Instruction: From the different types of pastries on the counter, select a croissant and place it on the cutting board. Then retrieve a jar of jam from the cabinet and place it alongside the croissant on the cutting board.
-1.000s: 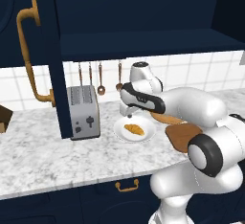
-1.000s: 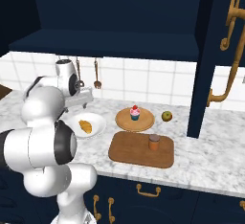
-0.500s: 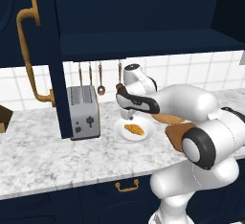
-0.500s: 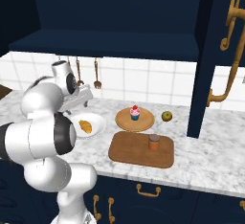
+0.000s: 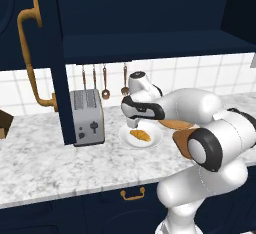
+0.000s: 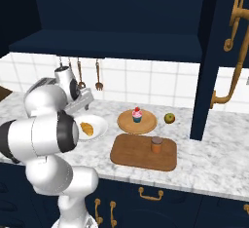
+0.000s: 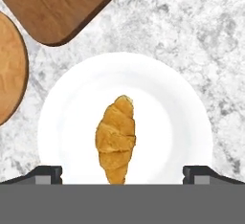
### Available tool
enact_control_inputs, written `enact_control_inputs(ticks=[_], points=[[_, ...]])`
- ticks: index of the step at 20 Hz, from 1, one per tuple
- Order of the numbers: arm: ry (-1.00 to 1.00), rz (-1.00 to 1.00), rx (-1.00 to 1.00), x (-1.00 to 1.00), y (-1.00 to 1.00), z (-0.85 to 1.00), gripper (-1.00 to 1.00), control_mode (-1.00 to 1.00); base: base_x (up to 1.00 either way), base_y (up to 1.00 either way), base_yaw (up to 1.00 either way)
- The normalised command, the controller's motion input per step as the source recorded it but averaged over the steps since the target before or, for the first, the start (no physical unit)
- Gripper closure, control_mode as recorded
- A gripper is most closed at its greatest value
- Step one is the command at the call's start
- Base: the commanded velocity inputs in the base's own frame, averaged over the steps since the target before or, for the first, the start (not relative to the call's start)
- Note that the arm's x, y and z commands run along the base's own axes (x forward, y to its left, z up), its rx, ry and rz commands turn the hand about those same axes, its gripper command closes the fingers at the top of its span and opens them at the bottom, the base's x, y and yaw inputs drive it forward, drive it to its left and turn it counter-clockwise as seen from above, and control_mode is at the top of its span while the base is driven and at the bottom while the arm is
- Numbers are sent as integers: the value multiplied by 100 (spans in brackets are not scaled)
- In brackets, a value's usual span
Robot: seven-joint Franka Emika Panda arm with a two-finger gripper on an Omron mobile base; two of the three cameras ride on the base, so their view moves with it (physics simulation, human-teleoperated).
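croissant [image 7: 116, 139] on white plate [image 7: 182, 113], not grabbed | my fingers [image 7: 122, 174] spread above it | jar [image 6: 156, 144] already on cutting board [image 6: 136, 151]

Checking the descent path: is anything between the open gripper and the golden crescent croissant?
Nothing: the hand view shows only bare white plate between gripper and croissant.

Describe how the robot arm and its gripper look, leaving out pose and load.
The arm is made of glossy white rounded segments with dark bands and round dark caps at the joints. The gripper ends in two small dark grey, blocky jaws. No cables or markings are visible.
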Motion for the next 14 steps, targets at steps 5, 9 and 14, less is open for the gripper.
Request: enact_control_inputs(ticks=[5, 9, 14], points=[[5, 1, 0, 10, -4, -17, -100, -100, 0, 0, 0], [10, 0, 7, 11, -5, -1, -100, -100, 0, 0, 0], [5, 0, 3, 2, 0, -3, -100, -100, 0, 0, 0]])
